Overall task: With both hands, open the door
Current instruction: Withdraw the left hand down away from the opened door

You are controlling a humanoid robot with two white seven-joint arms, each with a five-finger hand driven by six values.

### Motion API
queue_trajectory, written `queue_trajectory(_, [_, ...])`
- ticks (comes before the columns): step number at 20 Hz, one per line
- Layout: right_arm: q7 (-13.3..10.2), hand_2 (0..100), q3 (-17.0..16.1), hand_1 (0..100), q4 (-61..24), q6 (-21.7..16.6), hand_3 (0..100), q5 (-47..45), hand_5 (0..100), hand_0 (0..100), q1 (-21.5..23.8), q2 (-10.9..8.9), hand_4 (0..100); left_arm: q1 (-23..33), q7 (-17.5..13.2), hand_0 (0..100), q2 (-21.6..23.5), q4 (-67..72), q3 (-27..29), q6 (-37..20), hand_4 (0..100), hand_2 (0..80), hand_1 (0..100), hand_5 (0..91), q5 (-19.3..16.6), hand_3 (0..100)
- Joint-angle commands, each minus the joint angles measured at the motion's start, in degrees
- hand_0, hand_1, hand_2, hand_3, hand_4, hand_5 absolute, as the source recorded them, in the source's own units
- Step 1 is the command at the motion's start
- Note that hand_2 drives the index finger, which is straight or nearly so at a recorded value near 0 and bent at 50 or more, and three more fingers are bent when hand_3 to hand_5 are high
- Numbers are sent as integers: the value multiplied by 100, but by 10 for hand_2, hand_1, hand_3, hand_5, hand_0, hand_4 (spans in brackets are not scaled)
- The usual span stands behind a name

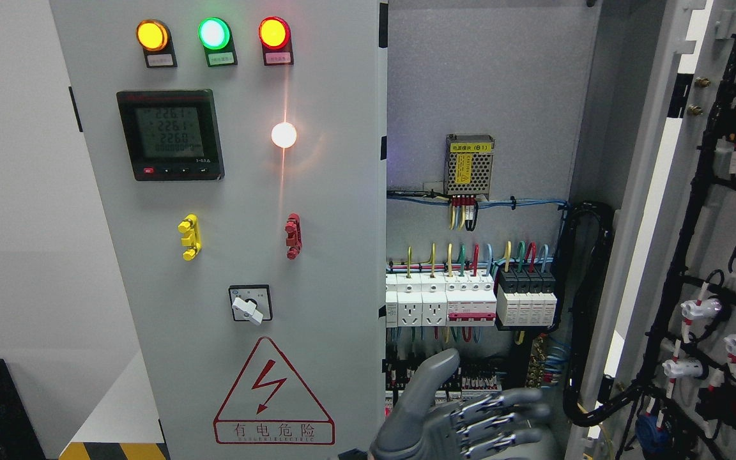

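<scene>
A grey robot hand (464,415) shows at the bottom edge, just right of the left door (227,255) of the electrical cabinet; its thumb points up and its fingers (508,415) stretch out to the right, spread and holding nothing. From which side its arm comes in cannot be told. The left door stands closed, its right edge just beside the hand's thumb. On this door sit three lit indicator lamps (213,33) near the top, yellow, green and red, with a digital meter (170,134) below them, a yellow handle (190,237) and a red handle (292,236) lower down, a rotary switch (250,304), and a red warning triangle (273,393) at the bottom. To the right of this door the cabinet interior is exposed, with a row of circuit breakers (470,300) above the hand. The right door (668,211) is swung open far to the right, its inner face carrying black cable bundles (694,211).
</scene>
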Motion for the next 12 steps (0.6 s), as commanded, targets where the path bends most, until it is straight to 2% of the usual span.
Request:
queue_trajectory(1, [-7,0,-26,0,-34,-60,0,2,0,191,0,-33,0,1506,-12,0,1292,-102,46,-75,0,0,0,0,-293,0])
queue_trajectory(4, [-15,0,-26,0,-26,-217,0,-6,0,191,9,-59,0,2428,-12,0,1310,152,431,-198,0,0,0,0,-908,0])
queue_trajectory(6, [-15,0,-26,0,-26,-288,0,-6,0,191,18,-51,0,3035,-12,0,1266,390,827,-207,0,0,0,0,-1155,0])
queue_trajectory(9, [-24,0,-35,0,-26,-288,0,-6,0,191,27,-60,0,3792,-12,0,1231,785,1258,-207,0,0,0,0,-1218,0])
queue_trajectory(12, [-33,0,-35,0,-17,-288,0,-6,0,191,35,-68,0,4302,-21,0,1056,1198,1452,-242,0,0,0,0,-1235,0])
